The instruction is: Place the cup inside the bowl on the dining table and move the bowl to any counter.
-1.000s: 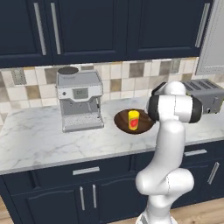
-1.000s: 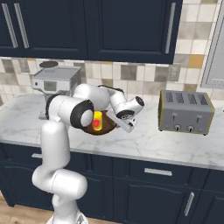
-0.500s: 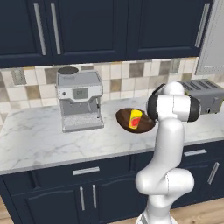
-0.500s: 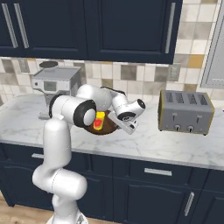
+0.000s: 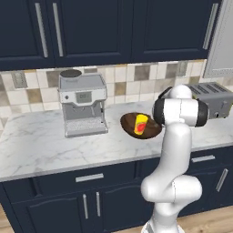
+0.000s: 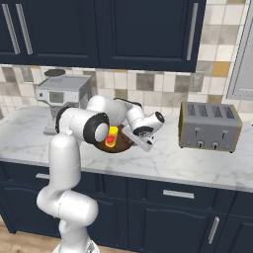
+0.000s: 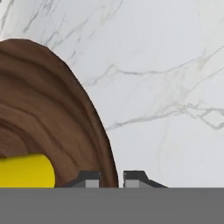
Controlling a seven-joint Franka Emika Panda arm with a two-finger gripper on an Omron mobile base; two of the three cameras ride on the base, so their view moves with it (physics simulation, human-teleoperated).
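Note:
The dark brown wooden bowl (image 5: 129, 123) is tilted over the marble counter (image 5: 45, 145), between the coffee machine and the toaster. The yellow cup (image 5: 141, 124) with its red mark lies inside it. In the right base view my gripper (image 6: 134, 142) reaches from the right to the bowl (image 6: 123, 146) and cup (image 6: 111, 137). The hand view shows the bowl's rim (image 7: 98, 131) running between my two fingertips, so the gripper (image 7: 111, 179) is shut on it, with the cup (image 7: 26, 170) at the lower left. I cannot tell whether the bowl touches the counter (image 7: 166, 65). The dining table is out of view.
A silver coffee machine (image 5: 84, 104) stands left of the bowl and a silver toaster (image 6: 210, 126) to its right. The tiled backsplash and navy wall cabinets (image 5: 113, 27) rise behind. Bare marble (image 6: 188, 163) lies between bowl and toaster.
The hand and the bowl with the cup have sunk a little toward the counter, and the bowl leans more. The base has stayed put.

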